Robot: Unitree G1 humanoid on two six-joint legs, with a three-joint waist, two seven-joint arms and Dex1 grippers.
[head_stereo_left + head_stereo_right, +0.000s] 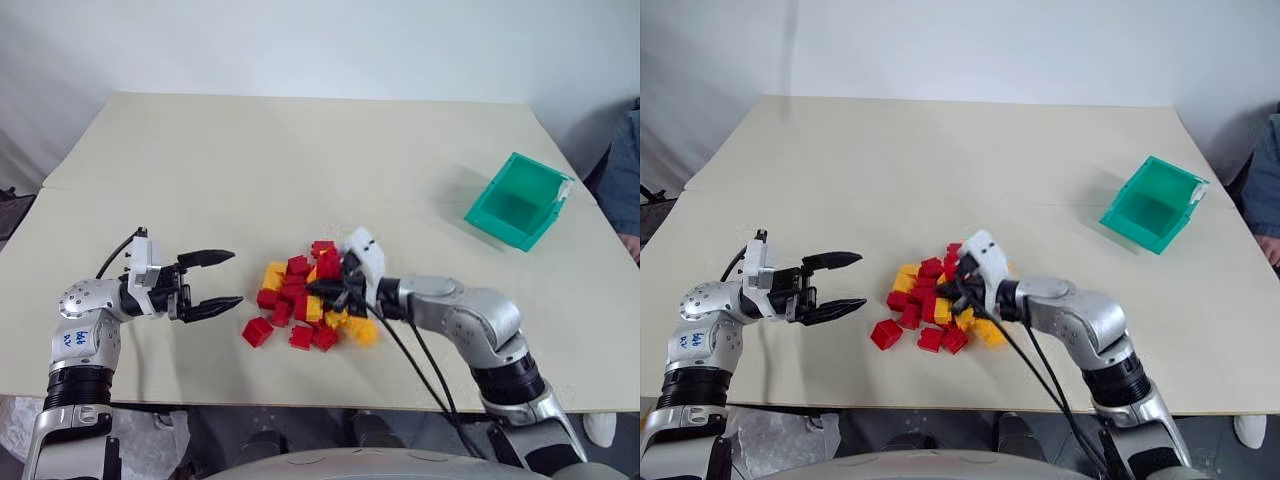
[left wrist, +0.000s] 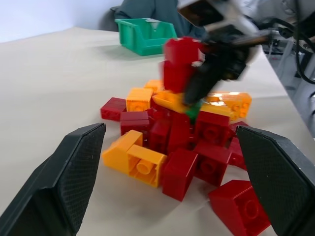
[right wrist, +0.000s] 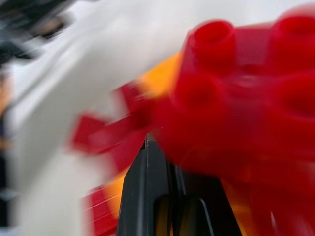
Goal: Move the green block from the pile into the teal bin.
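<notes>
We stood at a pale beige table (image 1: 250, 150) against a white wall. The pile (image 1: 300, 300) of red and yellow bricks lay near its front edge. Our right gripper (image 1: 325, 288) was pushed into the pile from the right, its fingers pressed together with no brick seen clamped between them. The green block (image 2: 193, 111) was mostly buried, a sliver showing just under those fingers. Our left gripper (image 1: 222, 280) hovered just left of the pile, its fingers spread apart and holding nothing. The teal bin (image 1: 518, 200) sat well apart at the far right
</notes>
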